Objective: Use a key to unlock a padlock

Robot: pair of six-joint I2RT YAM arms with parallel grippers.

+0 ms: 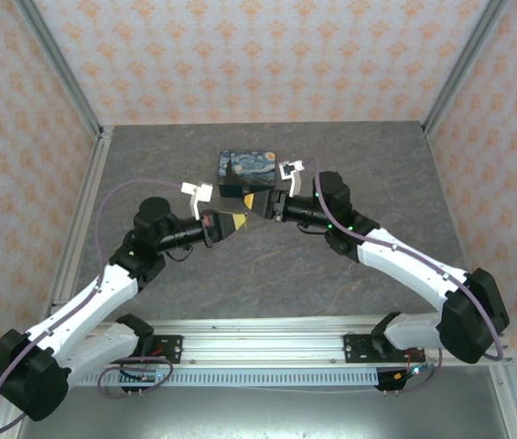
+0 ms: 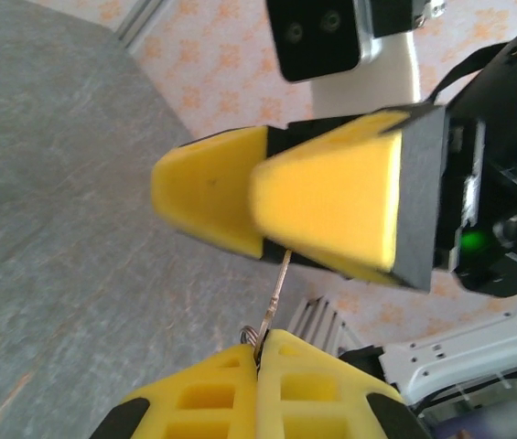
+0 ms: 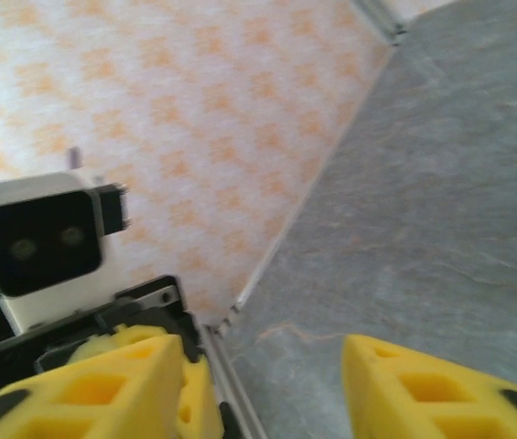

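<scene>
Where yellow left jaws close, slim silvery key (image 2: 280, 285).

Work cell: grey table, patterned walls and a painted tin.

Grey, stone-veined table (image 1: 267, 274) enclosed on three sides by cream walls (image 1: 258, 55) printed with orange motifs; aluminium posts (image 1: 61, 69) rising from the back corners; aluminium rail (image 1: 258, 346) and slotted white strip (image 1: 258, 376) along the near edge. Rectangular blue tin (image 1: 240, 165) painted with a swirling night sky, towards the rear centre of the table, seemingly lying flat, near edge partly hidden.
</scene>
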